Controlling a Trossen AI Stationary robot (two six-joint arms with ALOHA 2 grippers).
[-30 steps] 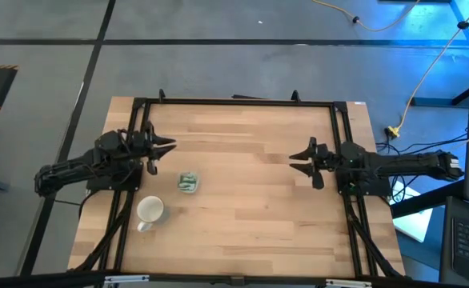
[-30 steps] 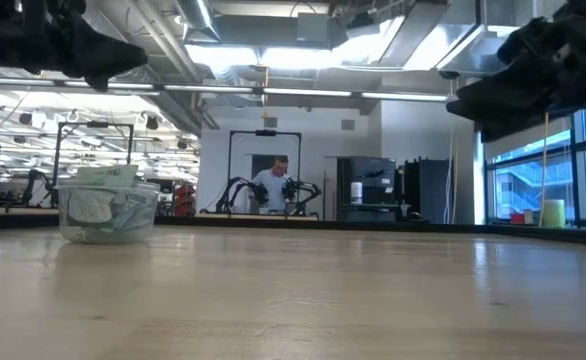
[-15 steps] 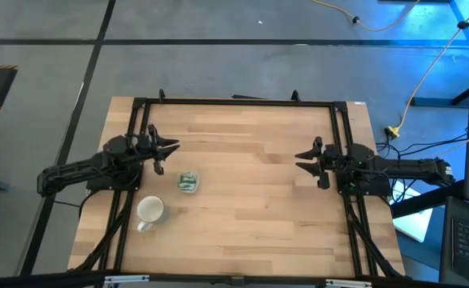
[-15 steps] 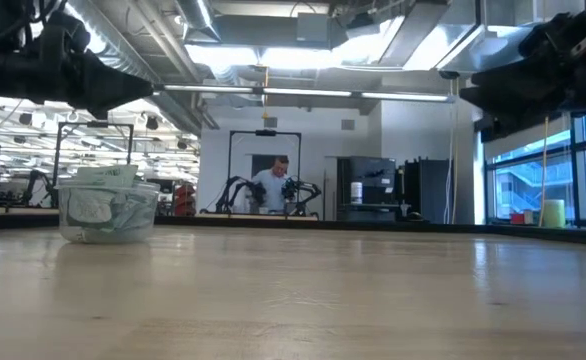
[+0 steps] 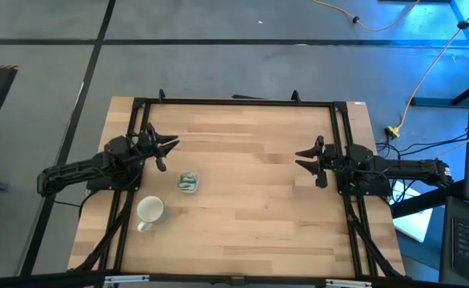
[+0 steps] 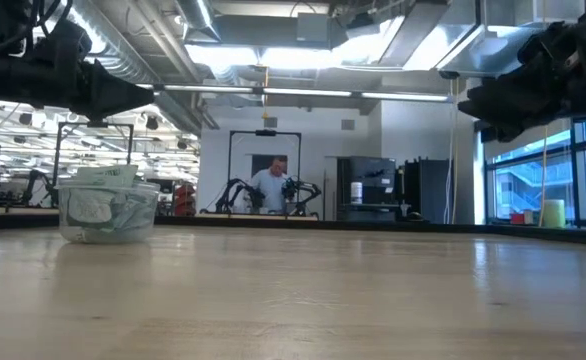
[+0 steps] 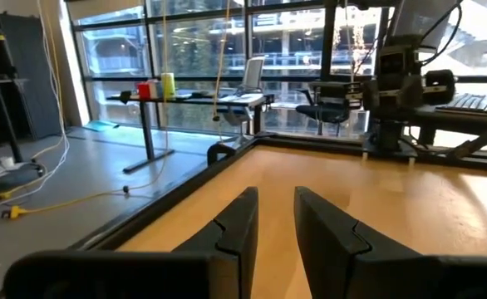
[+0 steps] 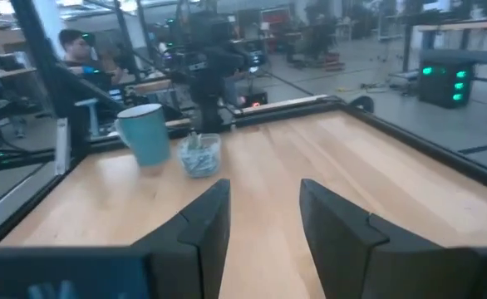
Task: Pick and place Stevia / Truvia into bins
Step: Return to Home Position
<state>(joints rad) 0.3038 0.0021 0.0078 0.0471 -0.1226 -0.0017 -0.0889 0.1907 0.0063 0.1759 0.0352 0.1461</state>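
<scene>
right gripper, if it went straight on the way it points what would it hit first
Probably nothing close: bare table lies ahead of the right gripper; the clear cup sits just off that line, depth unclear.

White mug (image 5: 150,211) on wooden table (image 5: 250,210); person (image 6: 270,186) in room beyond.

Two matte-black jointed arms (image 5: 82,170), each with a dark two-fingered pincer (image 5: 169,154) of stepped, angular fingers (image 7: 239,228).

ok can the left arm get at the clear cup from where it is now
Probably yes. The left gripper hangs open near the clear cup, nothing between them but bare table; the white mug stands clear of that path.
</scene>
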